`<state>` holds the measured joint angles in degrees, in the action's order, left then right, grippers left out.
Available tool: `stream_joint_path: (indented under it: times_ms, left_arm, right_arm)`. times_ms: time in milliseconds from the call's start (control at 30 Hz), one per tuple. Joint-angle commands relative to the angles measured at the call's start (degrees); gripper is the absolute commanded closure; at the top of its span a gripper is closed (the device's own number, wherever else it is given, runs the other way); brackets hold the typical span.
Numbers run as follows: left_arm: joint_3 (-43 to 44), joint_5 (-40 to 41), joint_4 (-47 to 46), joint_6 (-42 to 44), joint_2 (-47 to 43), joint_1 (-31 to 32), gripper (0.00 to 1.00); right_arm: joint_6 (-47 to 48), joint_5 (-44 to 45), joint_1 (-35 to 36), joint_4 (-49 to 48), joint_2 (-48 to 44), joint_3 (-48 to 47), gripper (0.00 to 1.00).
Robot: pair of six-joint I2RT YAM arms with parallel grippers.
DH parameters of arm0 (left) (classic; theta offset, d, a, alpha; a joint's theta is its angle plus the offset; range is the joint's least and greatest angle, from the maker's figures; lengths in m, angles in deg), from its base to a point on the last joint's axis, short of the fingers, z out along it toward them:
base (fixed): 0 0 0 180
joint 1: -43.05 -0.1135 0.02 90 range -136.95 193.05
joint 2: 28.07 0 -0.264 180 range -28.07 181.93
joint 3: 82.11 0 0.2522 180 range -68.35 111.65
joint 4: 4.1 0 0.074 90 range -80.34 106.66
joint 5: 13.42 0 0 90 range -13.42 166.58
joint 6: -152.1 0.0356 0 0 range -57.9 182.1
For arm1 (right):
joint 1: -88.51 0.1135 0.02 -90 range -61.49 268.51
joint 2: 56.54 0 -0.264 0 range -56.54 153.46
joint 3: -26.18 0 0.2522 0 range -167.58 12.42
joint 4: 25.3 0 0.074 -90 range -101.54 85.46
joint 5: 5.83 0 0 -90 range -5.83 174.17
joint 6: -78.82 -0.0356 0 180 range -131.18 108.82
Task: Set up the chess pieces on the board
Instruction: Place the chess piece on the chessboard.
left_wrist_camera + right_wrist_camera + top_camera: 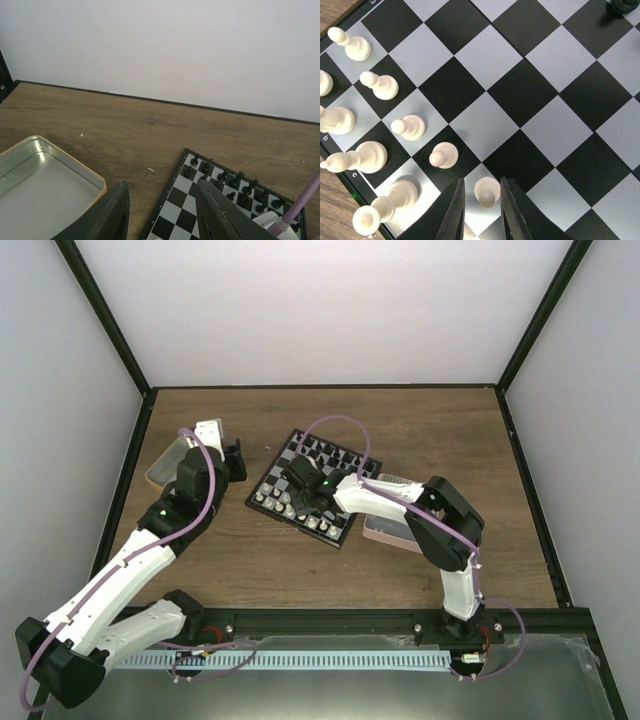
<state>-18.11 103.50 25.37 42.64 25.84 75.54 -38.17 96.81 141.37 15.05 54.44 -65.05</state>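
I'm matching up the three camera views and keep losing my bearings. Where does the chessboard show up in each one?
Top external: the board sits mid-picture, turned diamond-wise.
Left wrist: the board is at lower right, cut off by the frame.
Right wrist: the board fills nearly the whole picture.
Shared landmark: the black pieces, of which the right wrist view shows only one, in its top right corner.

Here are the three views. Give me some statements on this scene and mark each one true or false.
1. A white pawn stands between the right tool's fingers. True.
2. The left tool holds a black piece. False: nothing is between its fingers.
3. The tin's visible inside holds no pieces. True.
4. The black pieces stand along the board's near edge. False: the white pieces stand there, the black ones opposite.
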Motion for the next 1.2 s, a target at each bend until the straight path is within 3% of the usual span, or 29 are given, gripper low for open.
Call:
stream_joint_path:
  times_ms: [0,200,400,600,1000,1167]
  left_arm:
    - [-0.6,0.0,-0.8,0.0,-0.3,-0.4,0.61]
    - [-0.6,-0.1,-0.8,0.0,-0.1,-0.4,0.62]
    - [-0.6,0.0,-0.8,0.0,-0.1,-0.5,0.61]
    - [-0.7,-0.3,-0.8,0.0,0.0,-0.6,0.61]
    - [-0.7,-0.6,-0.9,0.1,0.2,-0.8,0.61]
    - [-0.7,-0.7,-1.0,0.0,0.3,-0.8,0.61]
  right_arm:
    - [-0.6,1.0,0.5,0.2,1.5,-2.8,0.79]
    - [-0.8,1.3,0.4,0.7,2.6,-3.3,0.79]
    - [-0.9,1.3,0.3,1.3,2.7,-3.4,0.9]
    - [-0.7,1.0,0.4,2.3,1.3,-3.3,0.94]
    - [-0.9,0.2,0.4,3.0,0.4,-2.0,0.93]
    - [-1.5,0.6,0.4,2.6,-0.4,-2.5,0.84]
